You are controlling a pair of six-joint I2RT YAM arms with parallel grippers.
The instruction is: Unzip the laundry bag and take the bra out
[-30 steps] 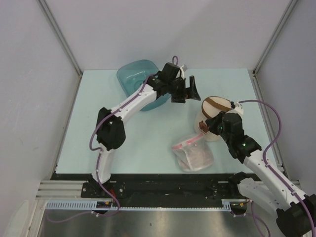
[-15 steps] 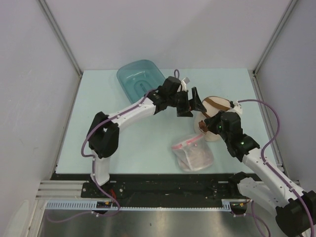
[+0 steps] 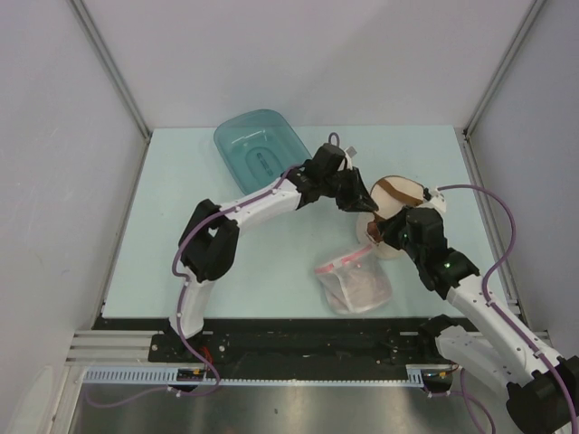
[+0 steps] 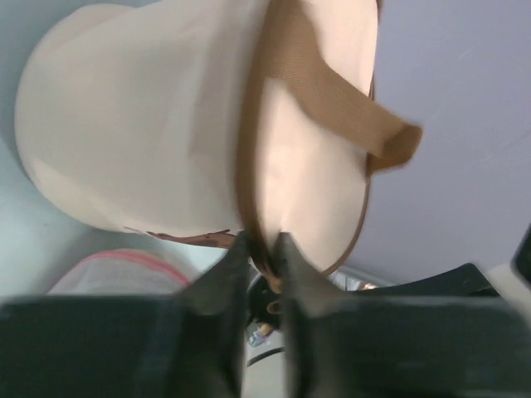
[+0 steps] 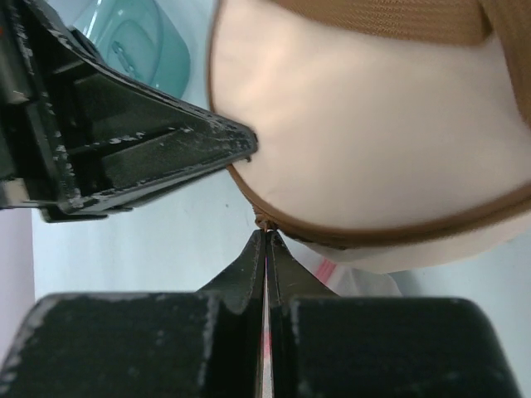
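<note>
The laundry bag (image 3: 395, 194), a beige dome with a brown strap, stands right of centre and is shut. In the left wrist view the laundry bag (image 4: 158, 124) fills much of the upper half. My left gripper (image 4: 264, 259) is shut on the bag's brown rim band (image 4: 253, 166), at its left side (image 3: 366, 201). Just below the bag's seam, my right gripper (image 5: 265, 235) has its jaws pressed together on a small brown zip pull (image 5: 264, 222); from above the right gripper (image 3: 380, 231) sits at the bag's near-left edge. The bra is hidden.
A clear plastic bag with a pink zip strip (image 3: 353, 282) lies just in front of the laundry bag. A teal tub (image 3: 261, 154) stands at the back left. The left gripper's finger (image 5: 149, 149) crosses the right wrist view close to the bag.
My left arm has swung right from the teal tub to the laundry bag, and its wide-open jaws have closed on the bag's rim. The right arm has stayed put.
</note>
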